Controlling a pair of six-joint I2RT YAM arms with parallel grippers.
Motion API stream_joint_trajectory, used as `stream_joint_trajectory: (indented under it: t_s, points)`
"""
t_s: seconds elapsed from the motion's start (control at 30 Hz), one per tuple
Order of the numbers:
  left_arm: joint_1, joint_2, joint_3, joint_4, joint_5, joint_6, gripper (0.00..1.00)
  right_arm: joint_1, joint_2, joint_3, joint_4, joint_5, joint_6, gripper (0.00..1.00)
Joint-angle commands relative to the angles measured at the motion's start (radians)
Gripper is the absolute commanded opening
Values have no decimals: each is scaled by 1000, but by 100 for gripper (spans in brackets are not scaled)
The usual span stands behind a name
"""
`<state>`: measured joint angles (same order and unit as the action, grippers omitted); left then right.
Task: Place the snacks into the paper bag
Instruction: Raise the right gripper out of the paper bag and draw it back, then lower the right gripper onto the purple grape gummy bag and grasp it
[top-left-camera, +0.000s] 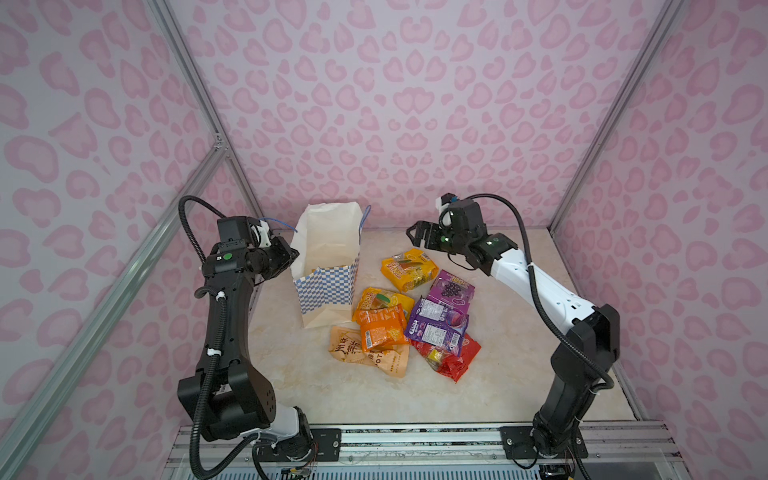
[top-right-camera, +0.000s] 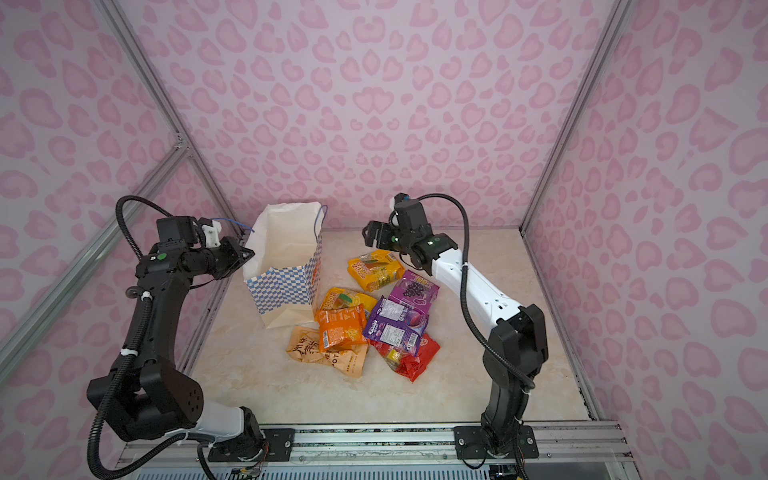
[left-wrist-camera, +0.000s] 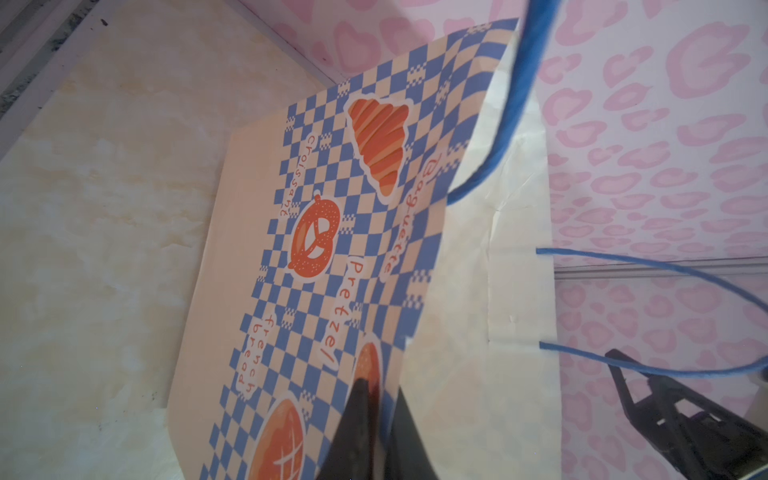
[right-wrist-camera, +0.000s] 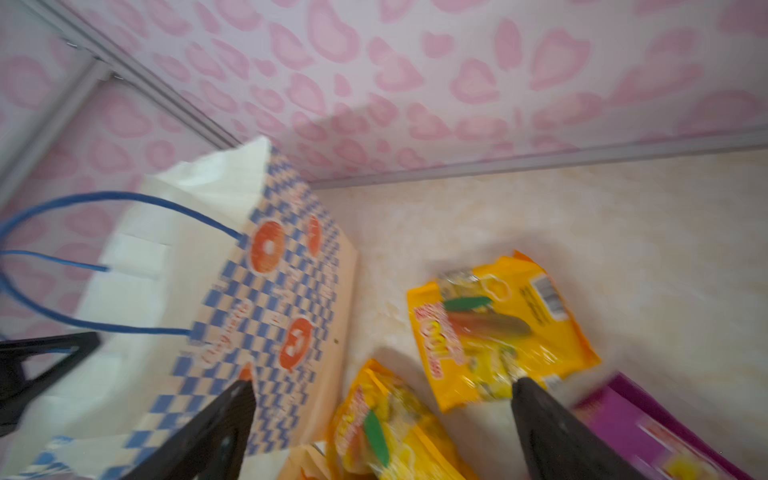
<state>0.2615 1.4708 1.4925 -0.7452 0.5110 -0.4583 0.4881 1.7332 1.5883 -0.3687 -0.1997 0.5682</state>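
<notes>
Left gripper (top-left-camera: 293, 252) clamped on the paper bag (top-left-camera: 328, 291) rim, wall pinched between its jaws. Bag upright, mouth open. Right gripper (top-left-camera: 415, 237) jaws wide apart, holding nothing, hanging above the table (top-left-camera: 498, 374). Bag sits just off one jaw, yellow gummy pack (top-left-camera: 409, 270) under the other. Purple pack (top-left-camera: 451, 291), orange pack (top-left-camera: 382, 328), tan chip bag (top-left-camera: 365, 353) and red pack (top-left-camera: 455, 359) are piled clear of both jaws.

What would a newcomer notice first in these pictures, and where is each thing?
Pink heart-print walls surround everything. On the table lies a bright pile of snacks, right of the open, upright paper bag. The left gripper pinches the bag's rim; the right gripper hangs open near the far yellow packet.
</notes>
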Motion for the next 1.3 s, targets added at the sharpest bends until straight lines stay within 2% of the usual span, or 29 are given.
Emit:
stream_joint_trajectory:
  t_s: [0.0, 0.1, 0.2, 0.3, 0.5, 0.7, 0.8, 0.97, 1.13, 1.27]
  points:
    - [1, -2, -8, -28, -31, 14, 13, -61, -126, -238, -22, 33, 18, 98]
    - [-1, -6, -5, -24, -32, 9, 14, -96, -254, -425, -19, 43, 16, 98]
    - [-9, -11, 16, -32, -85, 17, 18, -125, -338, -565, -20, 46, 18, 98]
    - [-20, -4, 26, -54, -134, 25, 21, -168, -380, -677, 30, -7, 47, 99]
    - [-85, 13, 74, -126, -293, 61, 17, -240, -368, -769, 129, -149, 93, 99]
    - [-124, 17, 109, -184, -445, 73, 10, -244, -286, -812, 264, -250, 156, 95]
    - [-128, 17, 106, -189, -461, 72, 5, -239, -250, -835, 343, -281, 188, 89]
    - [-130, 22, 100, -185, -437, 75, 3, -210, -212, -862, 422, -330, 261, 82]
    - [-129, 19, 92, -183, -432, 76, 3, -153, -279, -931, 459, -342, 307, 83]
    - [-130, 19, 83, -177, -427, 75, 3, -132, -367, -997, 475, -343, 270, 87]
